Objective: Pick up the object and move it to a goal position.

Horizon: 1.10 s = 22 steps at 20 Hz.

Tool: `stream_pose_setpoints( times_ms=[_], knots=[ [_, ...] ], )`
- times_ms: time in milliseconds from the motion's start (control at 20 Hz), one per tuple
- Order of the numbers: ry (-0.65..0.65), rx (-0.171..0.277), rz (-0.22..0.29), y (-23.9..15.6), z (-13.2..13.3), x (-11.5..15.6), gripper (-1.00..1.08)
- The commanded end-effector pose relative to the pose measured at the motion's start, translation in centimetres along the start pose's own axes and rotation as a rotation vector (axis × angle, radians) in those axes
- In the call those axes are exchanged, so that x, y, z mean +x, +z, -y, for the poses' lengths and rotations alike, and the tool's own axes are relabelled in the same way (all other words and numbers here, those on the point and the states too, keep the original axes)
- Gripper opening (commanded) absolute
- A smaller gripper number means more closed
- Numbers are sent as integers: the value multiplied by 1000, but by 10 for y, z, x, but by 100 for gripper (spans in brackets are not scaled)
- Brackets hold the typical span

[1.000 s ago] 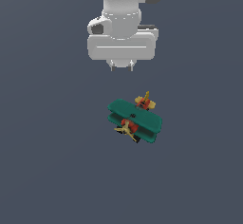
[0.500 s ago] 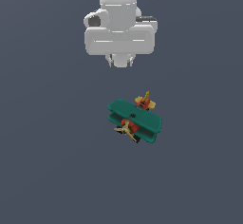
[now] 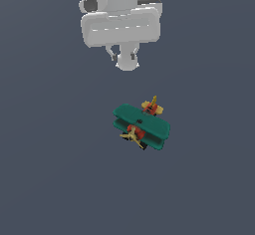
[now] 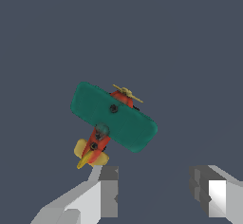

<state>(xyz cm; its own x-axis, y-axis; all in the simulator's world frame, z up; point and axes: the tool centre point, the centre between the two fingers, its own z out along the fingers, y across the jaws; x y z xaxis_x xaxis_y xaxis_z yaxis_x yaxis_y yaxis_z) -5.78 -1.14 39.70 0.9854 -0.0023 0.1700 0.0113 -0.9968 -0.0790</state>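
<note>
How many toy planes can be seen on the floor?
1. The toy biplane lies alone on the grey floor, apart from the open gripper above it. Nothing seems hidden.

Text on the toy biplane (image 3: pixel 142 125): none that I can read; its teal wings, red body and yellow tail are plain colour.
Text on my gripper (image 4: pixel 154 190): none; my fingers (image 4: pixel 108 192) are bare grey and white.
Text on my arm housing (image 3: pixel 121 27): none, plain white.
Text on the floor (image 3: pixel 50 169): none, 0 signs or numbers.
</note>
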Motion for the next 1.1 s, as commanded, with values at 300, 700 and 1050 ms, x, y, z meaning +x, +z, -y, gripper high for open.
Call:
stream_pose_setpoints(
  times_ms=[300,700,1050],
  knots=[
    [-21,58,-63,-30,-7,2,28],
    [-40,120,-121,-56,-15,2,28],
    [-55,181,-169,-74,-23,1,28]
  ],
)
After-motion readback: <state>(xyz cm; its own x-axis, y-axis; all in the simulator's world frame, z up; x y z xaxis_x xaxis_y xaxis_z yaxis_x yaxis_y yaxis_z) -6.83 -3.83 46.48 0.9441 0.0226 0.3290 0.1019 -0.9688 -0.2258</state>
